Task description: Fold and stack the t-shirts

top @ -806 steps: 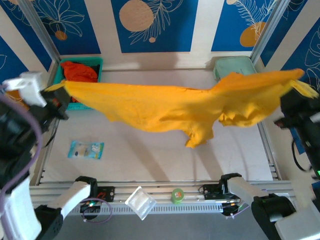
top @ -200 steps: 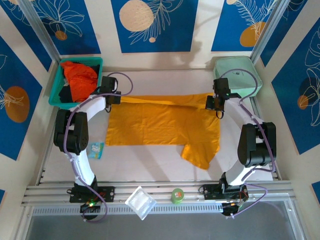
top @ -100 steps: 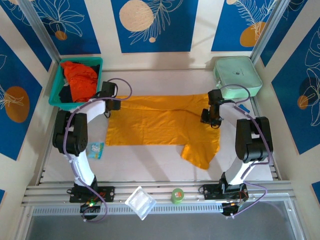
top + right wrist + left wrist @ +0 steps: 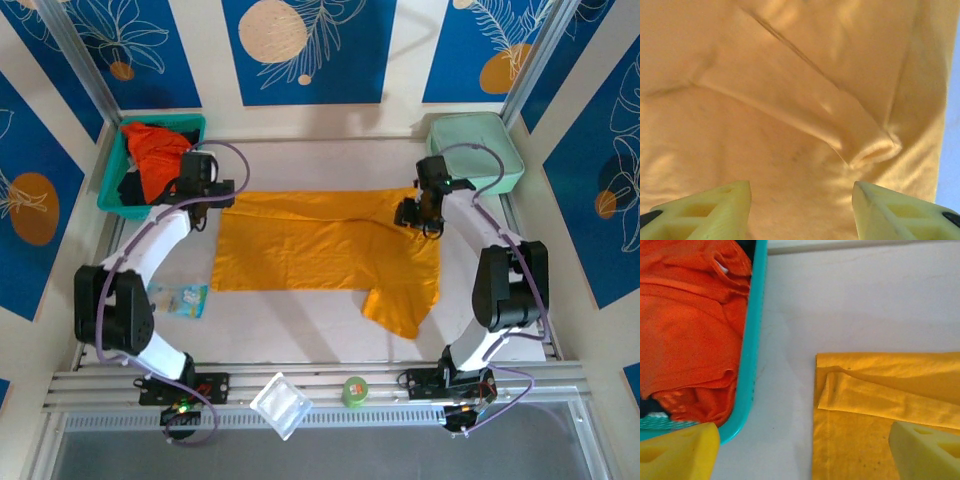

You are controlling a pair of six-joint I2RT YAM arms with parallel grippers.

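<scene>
Looking down from the top view: the yellow t-shirt [image 4: 320, 245] lies spread flat mid-counter [image 4: 300, 335], and one part juts toward the near edge on its right. In the far left corner the red-orange t-shirt [image 4: 155, 150] is bunched in the teal basket [image 4: 165, 120]. The mint-green box [image 4: 480, 150] is in the far right corner. My left fingers [image 4: 208, 192] are over the yellow shirt's far left corner, my right fingers [image 4: 418, 213] over its far right corner.

Left wrist: my fingers are spread wide, one pad low left by the basket's corner, the other low right over yellow cloth. Between them is bare counter and the shirt's edge, and nothing is gripped. A creased flap [image 4: 875, 397] lies across the shirt's corner. The basket is near the yellow shirt, not touching.

Right wrist: my fingers are apart with both pads above yellow cloth, holding nothing. A raised fold [image 4: 805, 120] runs diagonally across the cloth.
</scene>
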